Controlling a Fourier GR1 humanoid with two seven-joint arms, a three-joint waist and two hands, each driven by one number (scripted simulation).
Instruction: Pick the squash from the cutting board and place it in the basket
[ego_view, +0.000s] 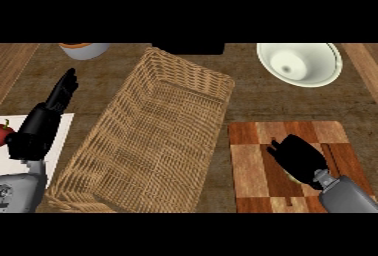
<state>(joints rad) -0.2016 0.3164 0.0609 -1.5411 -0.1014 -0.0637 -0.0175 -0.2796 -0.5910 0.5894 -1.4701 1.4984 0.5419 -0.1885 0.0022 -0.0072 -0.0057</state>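
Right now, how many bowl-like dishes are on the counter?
2. A white bowl sits at the far right, beyond the cutting board. A second dish, orange inside, is cut off at the far left edge. Others may lie outside the view.

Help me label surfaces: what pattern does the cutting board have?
Head view: the cutting board is a patchwork of light and dark brown wood blocks.

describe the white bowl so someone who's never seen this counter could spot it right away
Start at the large wicker basket in the middle of the counter. Look to its upper right, beyond the wooden cutting board: the bowl is round, glossy and white, unlike its brown neighbours.
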